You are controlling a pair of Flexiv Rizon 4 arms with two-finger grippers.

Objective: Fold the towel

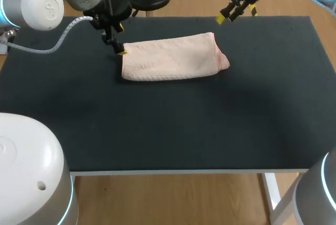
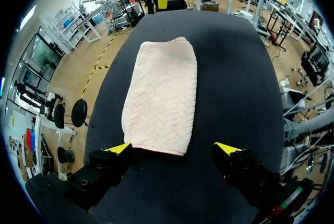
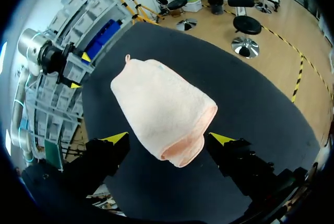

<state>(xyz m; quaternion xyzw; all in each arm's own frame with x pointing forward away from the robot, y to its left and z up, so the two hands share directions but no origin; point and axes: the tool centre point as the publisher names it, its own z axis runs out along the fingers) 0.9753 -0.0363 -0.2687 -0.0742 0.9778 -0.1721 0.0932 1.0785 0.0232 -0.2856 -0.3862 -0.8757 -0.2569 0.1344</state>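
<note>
Dark matte counter [image 1: 157,130] fills the head view, with two white robot arms coming in from the far corners at 10 and 2 o'clock. One pale peach towel [image 1: 170,57] lies on it, a little toward 12 o'clock from the counter's middle, its long side running from 9 to 3 o'clock. It is already folded into a thick oblong. The end at 3 o'clock is a soft, rounded fold, and the end at 9 o'clock is a flatter edge with a woven herringbone texture. The left claw [image 1: 119,49] is raised over the towel's 10 o'clock corner. In the left wrist view its yellow-tipped fingers stand wide apart, released, with the towel's short edge just ahead of them; neither tip touches the cloth. The right claw [image 1: 231,15] hangs in the air toward 1 o'clock from the towel, near the counter's far edge. It is also released, fingers spread and gripping nothing. In the right wrist view the towel's rounded end lies below, seen between those fingers.
</note>
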